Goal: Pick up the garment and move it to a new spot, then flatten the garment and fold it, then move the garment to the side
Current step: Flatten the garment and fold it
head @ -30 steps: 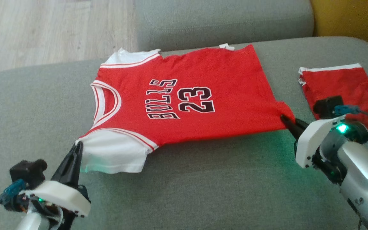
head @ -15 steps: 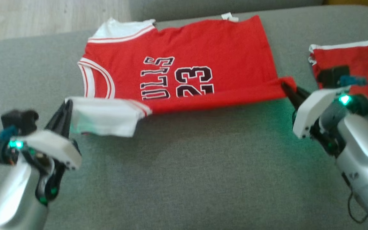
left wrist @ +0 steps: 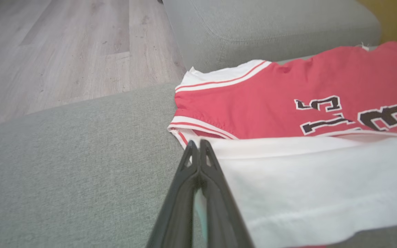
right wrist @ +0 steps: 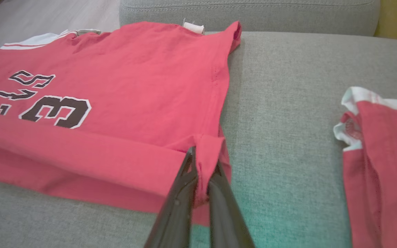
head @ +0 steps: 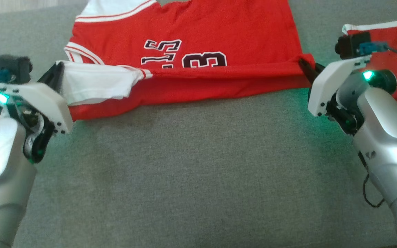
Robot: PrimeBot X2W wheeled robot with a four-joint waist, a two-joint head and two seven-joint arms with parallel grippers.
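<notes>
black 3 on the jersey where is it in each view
head view: black 3 upper centre, bottom cut off by the folded red edge
left wrist view: black 3 far right, just above the white sleeve
right wrist view: black 3 left, mid-height
shared landmark: far striped sleeve

The jersey [head: 219, 31] lies on the sofa seat [head: 198, 179], collar end to the left and hem to the right. Its near edge is doubled back over its own front, covering the near part of the lettering [head: 184, 55]. The left gripper [head: 56, 74] is at the jersey's near left corner, clamped on the sleeve [head: 95, 84]. The right gripper [head: 304, 66] is at its near right corner, clamped on the hem. A second garment [head: 391, 41] lies right of the jersey, apart from it. The back cushion [left wrist: 271, 31] stands behind the jersey, and the floor [left wrist: 64, 51] lies beyond its collar end.
</notes>
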